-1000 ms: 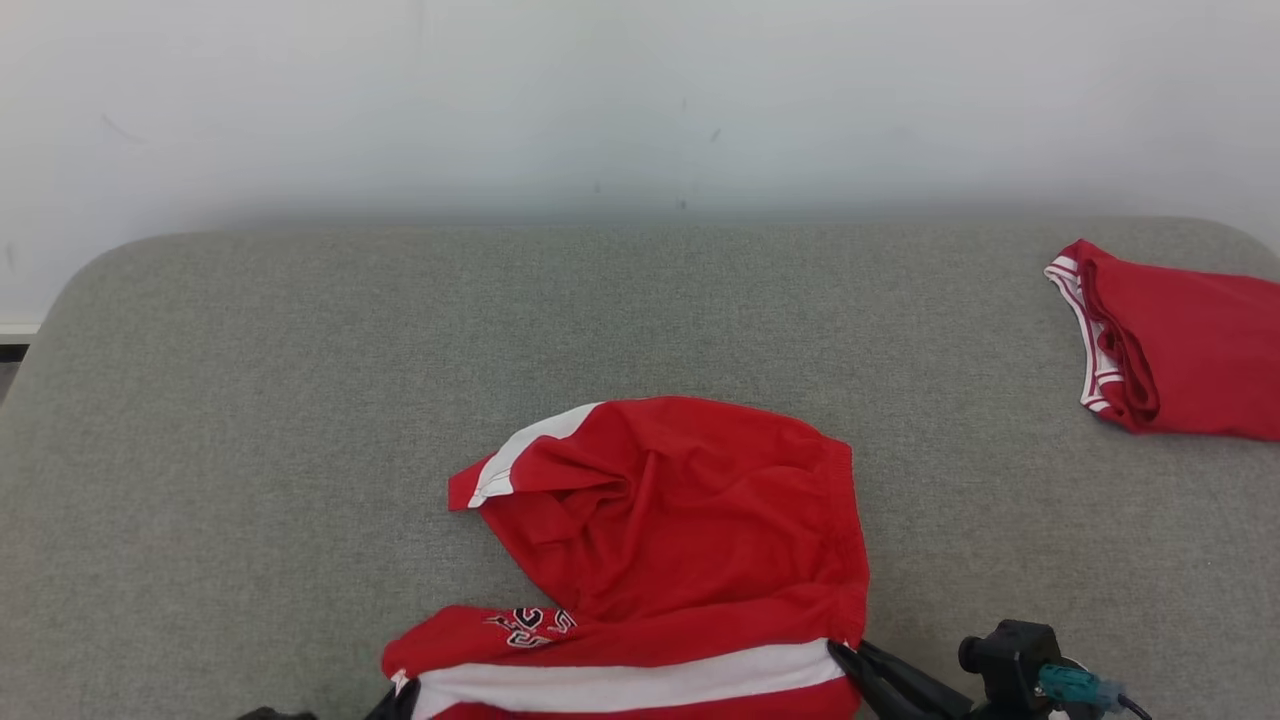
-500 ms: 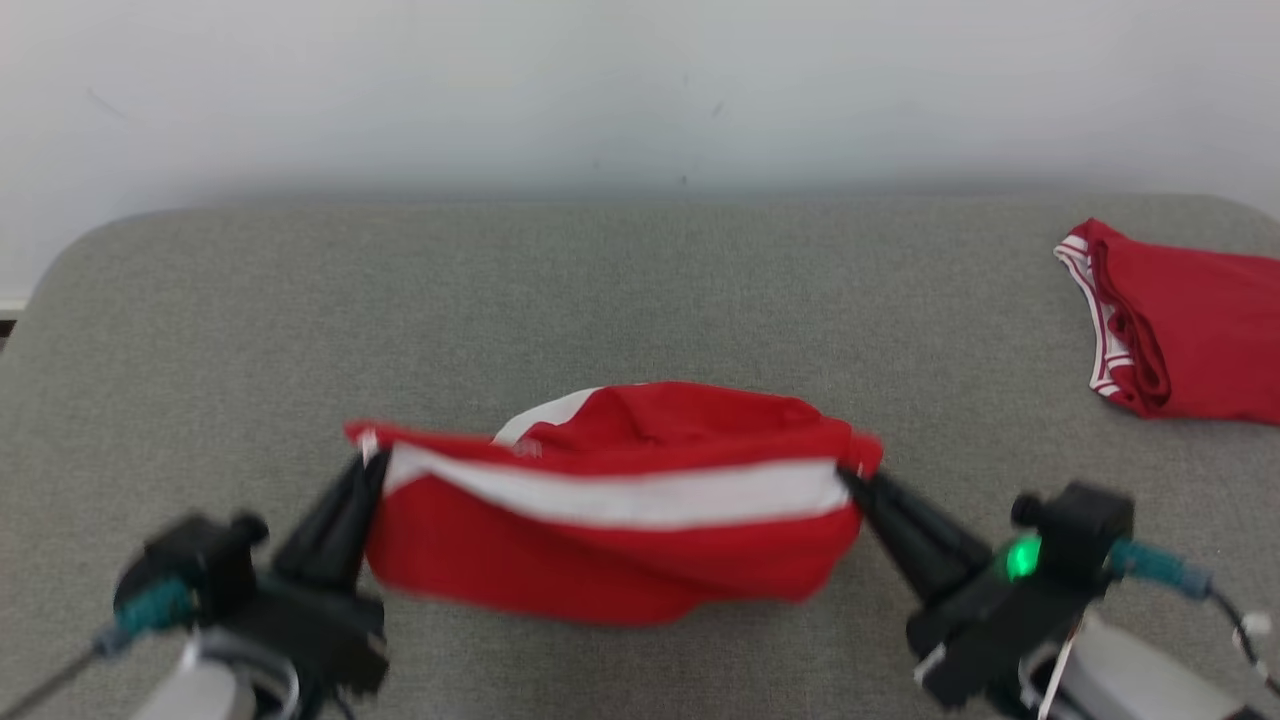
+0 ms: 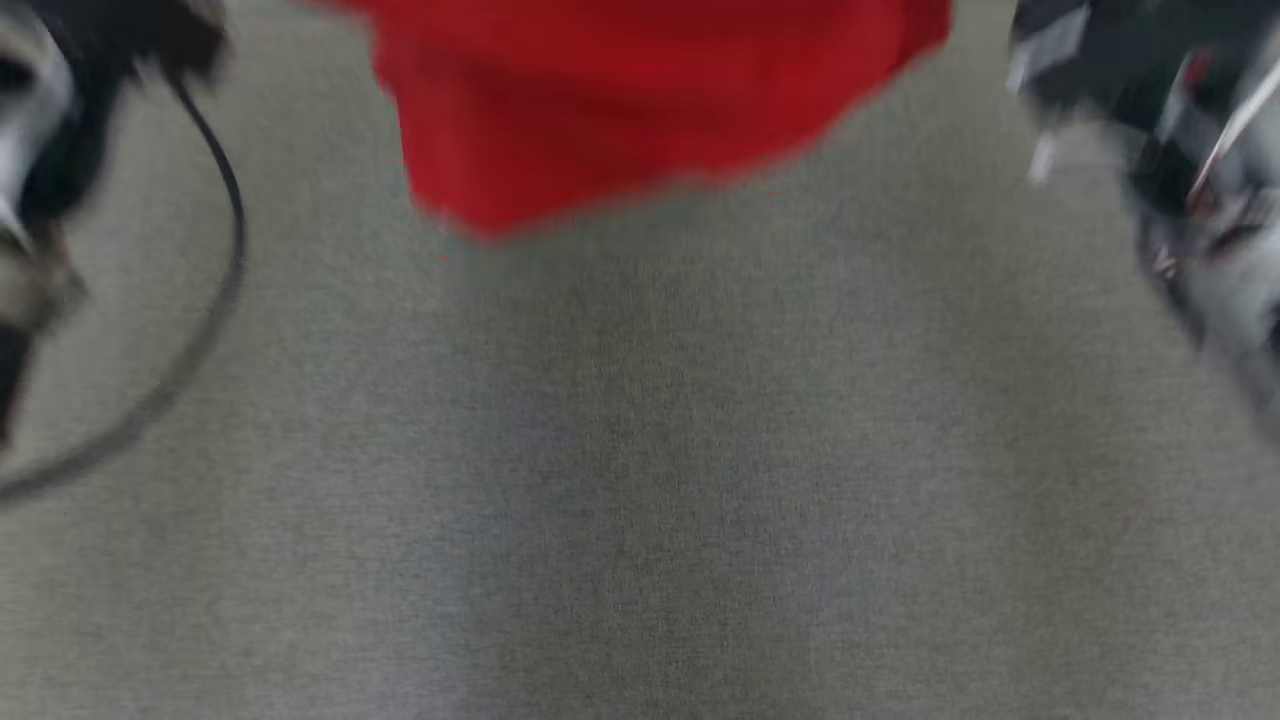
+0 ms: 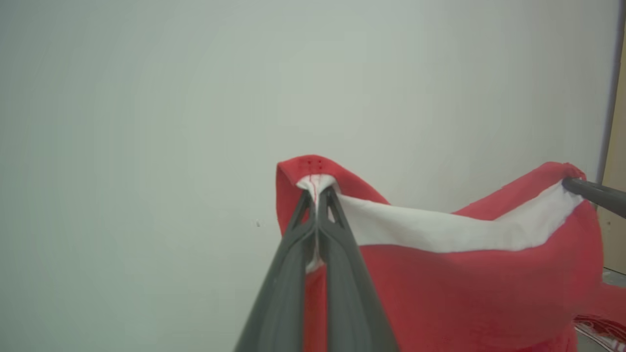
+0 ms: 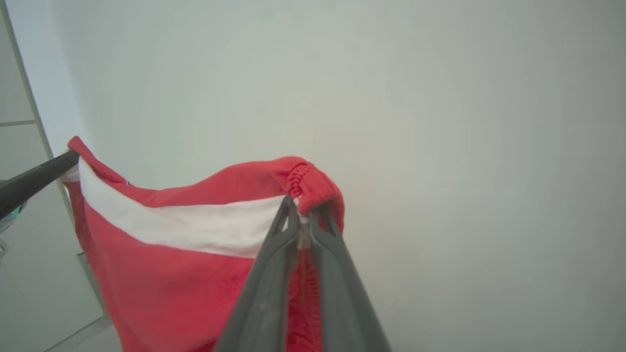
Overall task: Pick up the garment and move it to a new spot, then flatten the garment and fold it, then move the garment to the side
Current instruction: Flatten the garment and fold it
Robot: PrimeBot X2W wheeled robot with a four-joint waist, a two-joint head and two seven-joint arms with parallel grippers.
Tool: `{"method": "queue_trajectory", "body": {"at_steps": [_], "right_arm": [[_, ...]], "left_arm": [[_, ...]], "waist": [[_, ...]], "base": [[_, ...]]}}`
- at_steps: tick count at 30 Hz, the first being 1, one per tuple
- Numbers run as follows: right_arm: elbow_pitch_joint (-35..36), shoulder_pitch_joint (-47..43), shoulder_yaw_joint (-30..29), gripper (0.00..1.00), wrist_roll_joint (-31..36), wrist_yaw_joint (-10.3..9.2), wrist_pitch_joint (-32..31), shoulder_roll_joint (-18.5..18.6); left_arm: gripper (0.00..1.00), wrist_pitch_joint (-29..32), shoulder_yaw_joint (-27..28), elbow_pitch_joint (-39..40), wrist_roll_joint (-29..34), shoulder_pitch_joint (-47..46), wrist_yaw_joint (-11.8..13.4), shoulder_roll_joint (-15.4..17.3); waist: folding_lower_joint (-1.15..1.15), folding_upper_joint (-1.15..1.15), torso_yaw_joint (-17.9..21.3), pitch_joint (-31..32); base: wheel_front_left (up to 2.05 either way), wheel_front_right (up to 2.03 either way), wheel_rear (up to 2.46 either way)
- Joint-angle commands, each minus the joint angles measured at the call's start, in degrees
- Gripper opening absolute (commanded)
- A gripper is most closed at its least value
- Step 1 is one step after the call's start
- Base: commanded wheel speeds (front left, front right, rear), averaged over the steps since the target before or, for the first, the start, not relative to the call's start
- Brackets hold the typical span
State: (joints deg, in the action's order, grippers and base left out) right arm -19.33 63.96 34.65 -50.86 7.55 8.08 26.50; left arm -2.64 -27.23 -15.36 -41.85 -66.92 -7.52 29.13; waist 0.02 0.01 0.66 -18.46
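The garment (image 3: 620,110) is red with a white stripe and hangs in the air above the grey surface (image 3: 640,480), blurred at the top of the head view. In the left wrist view my left gripper (image 4: 317,191) is shut on one top corner of the garment (image 4: 464,283). At the far right of that view the other arm's finger (image 4: 594,194) holds the opposite corner. In the right wrist view my right gripper (image 5: 303,208) is shut on the gathered hem corner of the garment (image 5: 176,274). The fabric sags between the two grips.
Blurred parts of both arms sit at the head view's top corners, with a dark cable (image 3: 215,300) looping down on the left. A pale wall (image 4: 195,122) stands behind the lifted cloth in both wrist views.
Both grippers have raised the garment off the surface, from low at the front edge to high in the air. The head camera has tilted down, so the second red garment has left the picture.
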Motion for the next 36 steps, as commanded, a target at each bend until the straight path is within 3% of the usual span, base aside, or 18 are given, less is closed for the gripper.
{"method": "queue_trajectory", "body": {"at_steps": [1,12,18,29,33,36], "right_arm": [[-1.7,4.7,-0.9,0.0,-0.3,-0.12,-1.0,-1.0],[-18.9,35.1,-1.6,0.0,4.0,-0.12,-3.7,-6.5],[-24.3,38.7,1.1,0.0,3.9,-0.12,-1.7,-7.5],[-22.4,25.2,8.9,0.0,-1.5,-0.12,3.3,-5.9],[-19.5,18.6,11.1,0.0,-2.7,-0.12,4.6,-4.3],[-16.2,11.4,12.7,0.0,-3.1,-0.12,5.7,-2.3]], "left_arm": [[0.0,0.1,-0.5,-1.4,-0.3,-4.5,0.1,0.1],[0.0,-0.7,-7.4,-17.4,-1.8,-33.8,0.1,-1.1],[0.0,-4.5,-11.5,-22.2,-4.9,-37.2,0.1,-1.7],[0.0,-12.0,-17.1,-19.6,-10.3,-22.0,0.1,0.3],[0.0,-12.5,-16.6,-16.8,-9.7,-14.3,0.1,2.0],[0.0,-12.6,-13.0,-11.9,-8.8,-5.4,1.1,2.6]], "waist": [[-0.02,-0.01,2.1,-10.6],[-0.02,-0.01,3.9,-21.0],[-0.02,-0.01,3.2,-22.4],[-0.02,-0.01,3.2,-17.3],[-0.02,-0.01,3.1,-14.6],[-0.02,-0.01,3.0,-11.8]], "base": [[0.0,0.0,0.0],[0.0,0.0,0.0],[0.0,0.0,0.0],[0.0,0.0,0.0],[0.0,0.0,0.0],[0.0,0.0,0.0]]}}
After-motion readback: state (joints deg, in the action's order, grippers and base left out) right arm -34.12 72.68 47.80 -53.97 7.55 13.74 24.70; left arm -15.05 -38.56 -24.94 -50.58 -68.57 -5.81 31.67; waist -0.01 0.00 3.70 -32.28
